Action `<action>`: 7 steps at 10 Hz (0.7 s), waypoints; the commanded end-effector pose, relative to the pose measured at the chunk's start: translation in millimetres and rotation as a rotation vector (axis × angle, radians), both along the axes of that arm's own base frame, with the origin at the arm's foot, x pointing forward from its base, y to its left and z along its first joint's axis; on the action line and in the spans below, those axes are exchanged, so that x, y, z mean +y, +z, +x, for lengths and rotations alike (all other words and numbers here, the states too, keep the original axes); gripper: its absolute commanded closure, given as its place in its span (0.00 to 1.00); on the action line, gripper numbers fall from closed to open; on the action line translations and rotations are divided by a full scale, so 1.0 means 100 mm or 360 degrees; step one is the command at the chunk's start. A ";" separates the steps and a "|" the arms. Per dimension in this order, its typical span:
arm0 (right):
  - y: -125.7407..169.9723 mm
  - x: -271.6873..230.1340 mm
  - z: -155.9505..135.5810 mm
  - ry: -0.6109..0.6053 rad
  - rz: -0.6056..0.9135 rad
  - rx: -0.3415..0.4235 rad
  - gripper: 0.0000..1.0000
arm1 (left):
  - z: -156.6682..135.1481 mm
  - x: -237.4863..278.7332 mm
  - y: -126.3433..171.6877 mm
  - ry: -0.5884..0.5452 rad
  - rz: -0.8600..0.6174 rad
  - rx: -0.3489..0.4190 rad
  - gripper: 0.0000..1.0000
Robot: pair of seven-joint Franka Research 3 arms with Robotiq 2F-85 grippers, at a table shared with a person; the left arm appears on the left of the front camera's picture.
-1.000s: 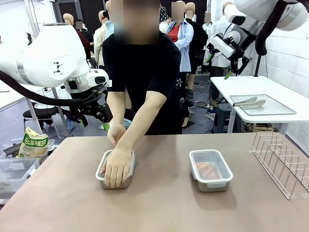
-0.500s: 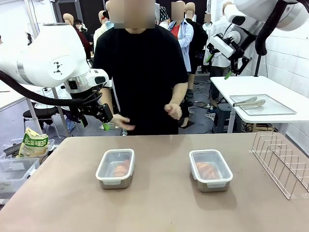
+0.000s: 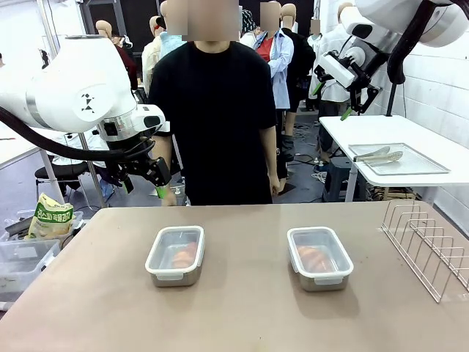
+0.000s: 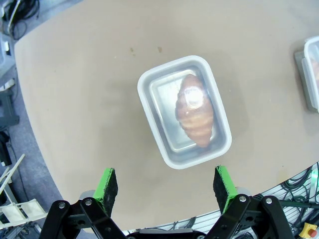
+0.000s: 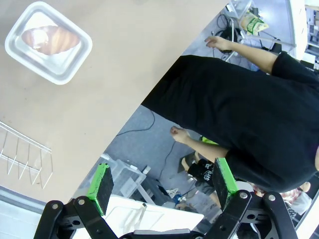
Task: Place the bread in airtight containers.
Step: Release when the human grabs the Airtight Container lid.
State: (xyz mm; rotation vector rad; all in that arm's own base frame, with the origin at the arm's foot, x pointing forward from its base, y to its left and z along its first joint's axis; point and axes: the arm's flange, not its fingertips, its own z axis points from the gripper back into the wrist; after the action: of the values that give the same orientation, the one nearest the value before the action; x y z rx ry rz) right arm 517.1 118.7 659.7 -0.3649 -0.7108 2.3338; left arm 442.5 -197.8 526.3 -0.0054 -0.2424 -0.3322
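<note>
Two steel tins with clear white-rimmed lids stand on the brown table, the left tin (image 3: pixel 160 270) and the right tin (image 3: pixel 330 279). A golden-brown croissant roll lies under each lid, one at the left (image 3: pixel 183 255) and one at the right (image 3: pixel 315 257). My left gripper (image 3: pixel 144 188) hangs open high above the table's far left edge; from its wrist I look down on the left tin (image 4: pixel 149 94) and its roll (image 4: pixel 196 110). My right gripper (image 3: pixel 330 100) is open, raised at the upper right. The right tin (image 5: pixel 67 74) with its roll (image 5: pixel 50 40) lies far below it.
A person in black stands at the far side, hands lowered (image 3: pixel 169 196). A wire rack (image 3: pixel 429 246) stands at the table's right edge. A side table carries a steel tray with tongs (image 3: pixel 399 158). Clear tubs (image 3: pixel 22 264) and a bag (image 3: pixel 50 216) sit at the left.
The person's hands, pressed on the left tin's lid a second ago, have lifted off and dropped to the sides. Both arms have stayed still.
</note>
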 end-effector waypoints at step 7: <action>0.01 0.01 0.01 -0.0005 0.0017 -0.0008 0.00 | 0.00 0.01 0.01 0.0034 0.0027 -0.0006 0.00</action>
State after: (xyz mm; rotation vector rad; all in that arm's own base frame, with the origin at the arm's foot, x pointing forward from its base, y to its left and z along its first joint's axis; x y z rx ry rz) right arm 517.1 118.7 659.7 -0.3649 -0.7108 2.3338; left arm 442.5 -197.8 526.3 -0.0054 -0.2424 -0.3322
